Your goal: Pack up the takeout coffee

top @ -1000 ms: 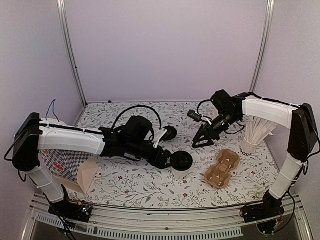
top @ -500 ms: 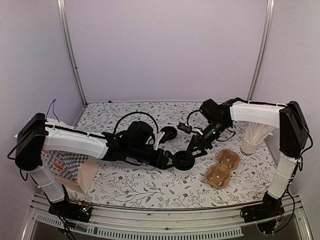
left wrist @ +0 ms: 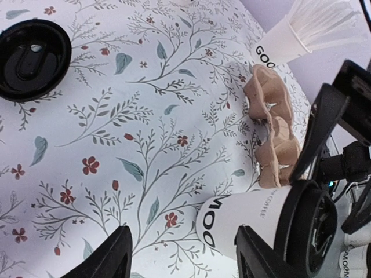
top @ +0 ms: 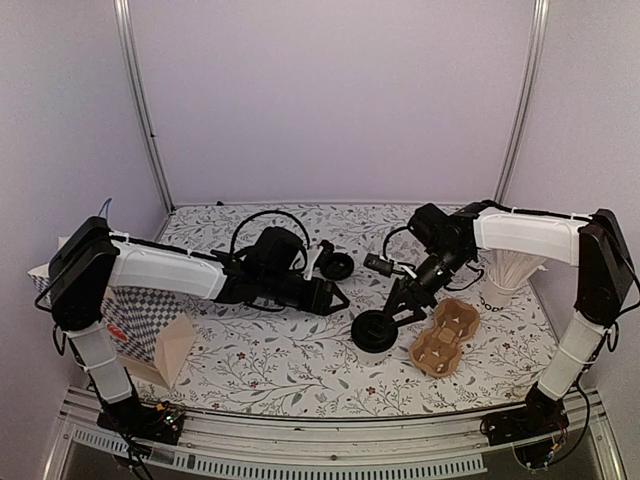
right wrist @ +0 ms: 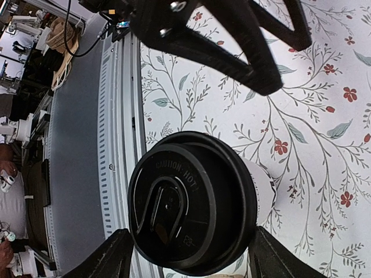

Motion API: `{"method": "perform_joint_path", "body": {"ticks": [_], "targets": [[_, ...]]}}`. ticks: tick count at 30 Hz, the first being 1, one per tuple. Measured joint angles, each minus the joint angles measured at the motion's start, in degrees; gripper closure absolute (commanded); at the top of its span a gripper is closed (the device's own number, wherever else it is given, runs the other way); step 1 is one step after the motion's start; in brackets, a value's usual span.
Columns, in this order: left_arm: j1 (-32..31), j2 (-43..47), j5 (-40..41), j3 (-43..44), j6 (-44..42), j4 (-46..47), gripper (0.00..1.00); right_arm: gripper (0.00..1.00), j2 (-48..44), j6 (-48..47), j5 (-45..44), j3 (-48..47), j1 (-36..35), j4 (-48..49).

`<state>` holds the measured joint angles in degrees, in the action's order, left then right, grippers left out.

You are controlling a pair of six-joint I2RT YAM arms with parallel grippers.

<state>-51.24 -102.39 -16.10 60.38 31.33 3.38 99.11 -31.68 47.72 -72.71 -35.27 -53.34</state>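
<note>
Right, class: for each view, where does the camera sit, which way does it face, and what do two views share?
Top external: high behind the bases, facing down and forward over the table; both arms show.
Left wrist: low over the table, facing the cup carrier and takeout coffee; its fingers at the bottom.
Right wrist: above the takeout coffee, facing down; its fingers flank it.
Shared: both wrist views show the takeout coffee.
</note>
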Motion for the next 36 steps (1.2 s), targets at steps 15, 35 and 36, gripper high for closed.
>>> {"method": "perform_joint_path", "body": {"ticks": [15,35,36], "targets": [[-1.0,6.8,-0.5,-5.2,-3.0,1.5,0.34,0.2,-0.5,0.3,-2.2,1.4,-0.1,-1.3],[-15.8,5.7,-3.9,-11.6,-7.6,11.1,0.65,0.2,1.0,-2.6,-1.9,-4.9,0.1,-0.3],[-16.0,5.0,-4.3,-11.4,-7.5,11.8,0.64,0.2,1.4,-2.7,-1.6,-4.9,0.0,-0.3]]}}
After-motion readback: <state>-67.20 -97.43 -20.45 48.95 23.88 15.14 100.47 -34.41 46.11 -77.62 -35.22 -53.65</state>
